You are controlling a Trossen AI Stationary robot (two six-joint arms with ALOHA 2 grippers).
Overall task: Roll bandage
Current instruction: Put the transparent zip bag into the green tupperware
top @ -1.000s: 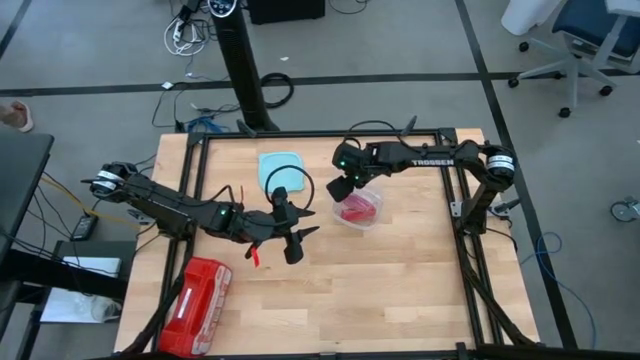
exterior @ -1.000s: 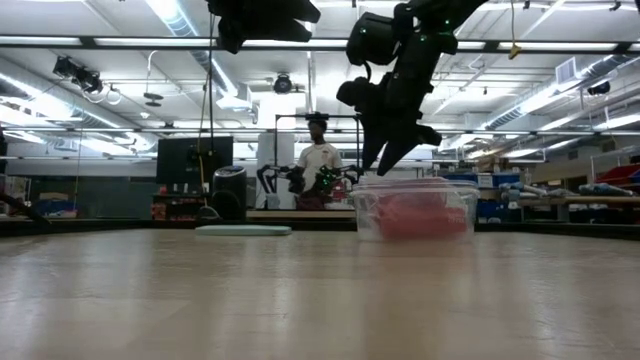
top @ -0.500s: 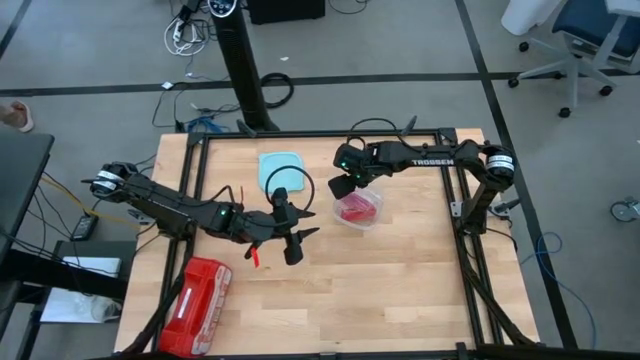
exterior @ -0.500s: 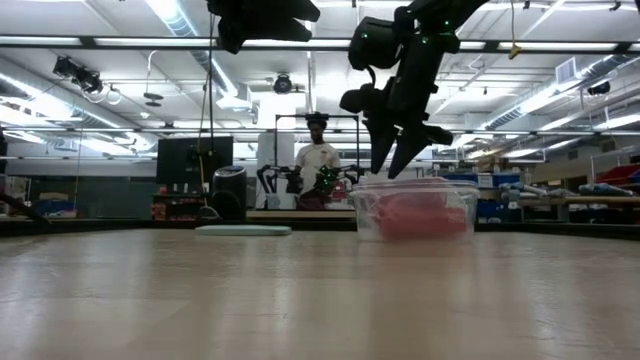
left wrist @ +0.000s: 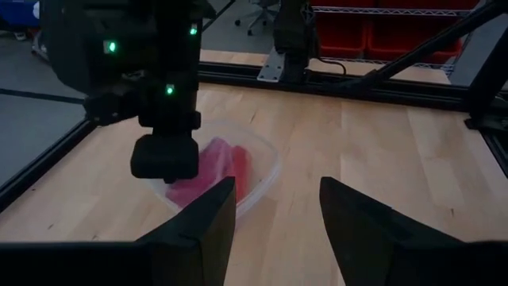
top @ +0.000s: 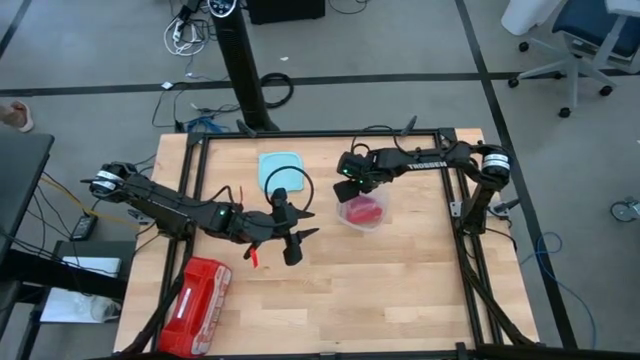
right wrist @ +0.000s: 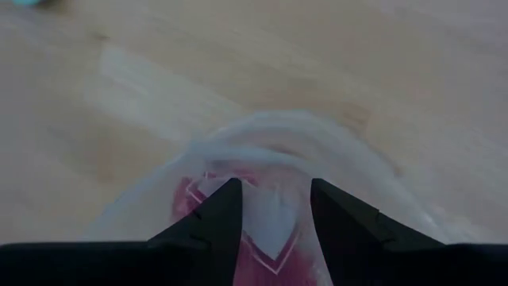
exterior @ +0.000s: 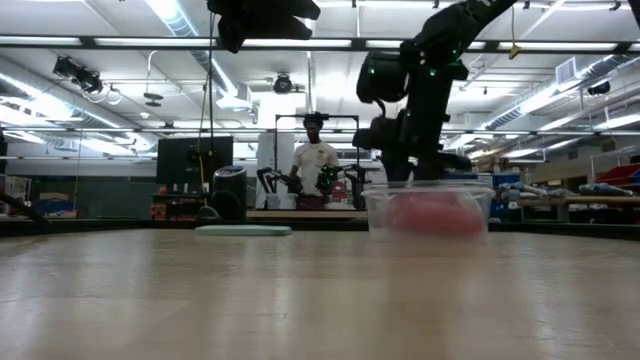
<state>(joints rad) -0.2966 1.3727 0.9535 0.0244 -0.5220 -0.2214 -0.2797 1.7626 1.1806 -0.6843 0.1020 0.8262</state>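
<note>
The right claw [top: 350, 187] hangs over the far rim of a clear plastic tub [top: 376, 221] near the middle of the table [top: 420, 290], its fingers [right wrist: 214, 218] parted a little with the tub's rim between them; I cannot tell whether they press it. Inside the tub lies the bandage [top: 363, 211], a dusky pink-red bundle, seen through the clear wall from table height [exterior: 432, 214] and from the left wrist [left wrist: 216, 161].

The left claw [top: 298, 238] waits above the table, well to the left of the tub, its fingers [left wrist: 361, 218] about half open and holding nothing. A small bright red lump [top: 254, 256] lies just beside it. A pale blue lid [top: 281, 167] lies toward the far edge, and a glossy red case [top: 197, 306] sits at the near left corner. A person [exterior: 315, 160] stands in the room beyond.
</note>
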